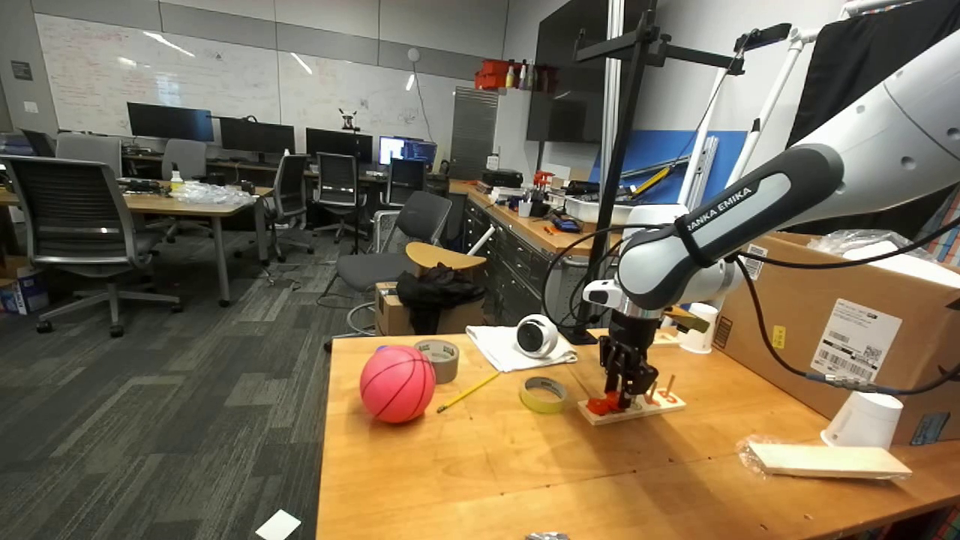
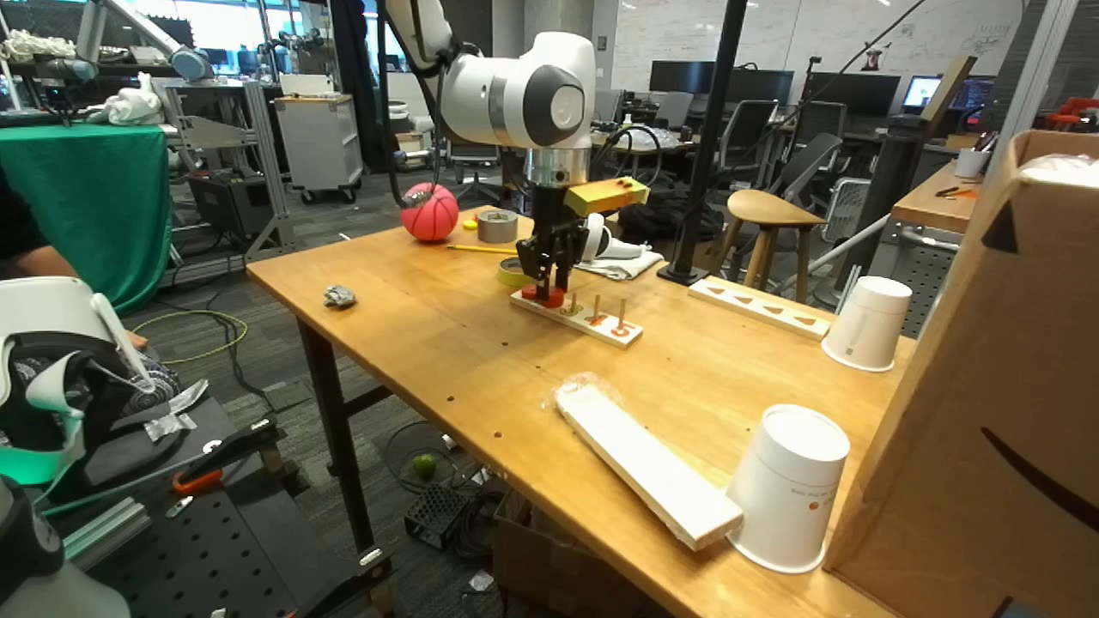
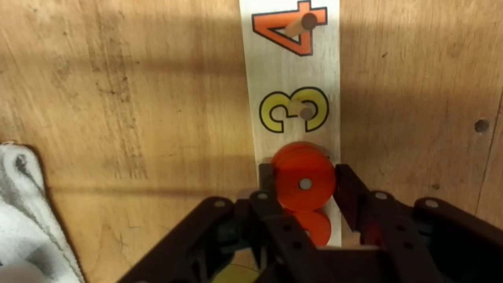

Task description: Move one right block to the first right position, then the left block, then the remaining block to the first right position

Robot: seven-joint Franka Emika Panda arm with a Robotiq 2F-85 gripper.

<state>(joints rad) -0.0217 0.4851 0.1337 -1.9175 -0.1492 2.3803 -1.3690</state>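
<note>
The wooden board (image 1: 598, 419) with numbered pegs lies flat on the table in both exterior views (image 2: 634, 332) and the wrist view (image 3: 292, 72). The pegs at yellow 3 (image 3: 306, 113) and orange 4 (image 3: 309, 21) carry no blocks. A round red block (image 3: 306, 165) sits around a peg beside the 3, with red below its upper edge, seemingly stacked. Another red block (image 3: 317, 226) lies at the end position, partly hidden by my gripper; it also shows in an exterior view (image 1: 598, 406). My gripper (image 3: 305, 179) has its fingers against both sides of the upper red block.
Near the board are a yellow tape roll (image 1: 541, 396), a pencil (image 1: 469, 391), a grey tape roll (image 1: 438, 360) and a pink ball (image 1: 397, 384). A wrapped plank (image 2: 648, 463), white cups (image 2: 790, 489), a second board (image 2: 755, 309), a black pole (image 2: 719, 129) and a cardboard box (image 2: 987, 412) stand around.
</note>
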